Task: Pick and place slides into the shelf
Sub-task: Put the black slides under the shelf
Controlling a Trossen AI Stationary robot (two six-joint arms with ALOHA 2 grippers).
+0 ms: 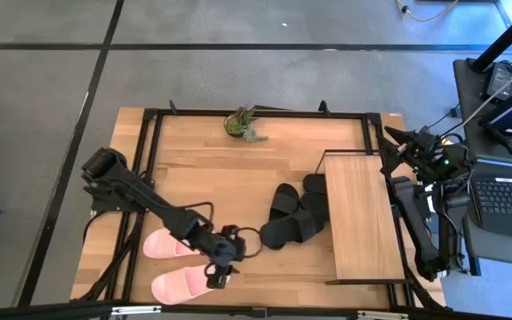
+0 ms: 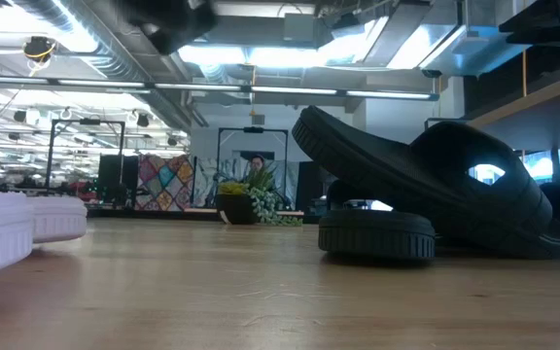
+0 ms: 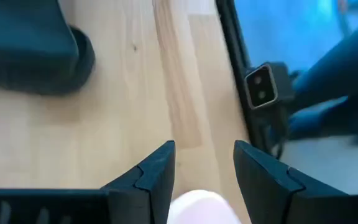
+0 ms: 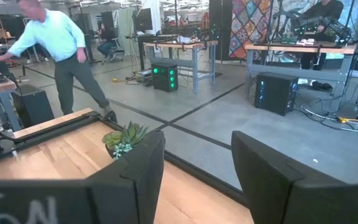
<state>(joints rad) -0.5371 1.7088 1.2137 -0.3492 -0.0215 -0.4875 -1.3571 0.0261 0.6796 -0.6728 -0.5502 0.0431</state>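
Wooden tabletop (image 1: 238, 169) bears potted plant (image 1: 241, 124); left claw (image 1: 218, 276) open over pink slide (image 1: 180, 286); right claw (image 4: 194, 177) open.

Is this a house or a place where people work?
It looks like a big workshop or robot lab. A person stands among workbenches with computers, bare pipes and lights run along the ceiling, and a laptop sits beside the table.

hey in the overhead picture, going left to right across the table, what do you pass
Pink slides → left gripper → plant → black slides → shelf → right gripper.
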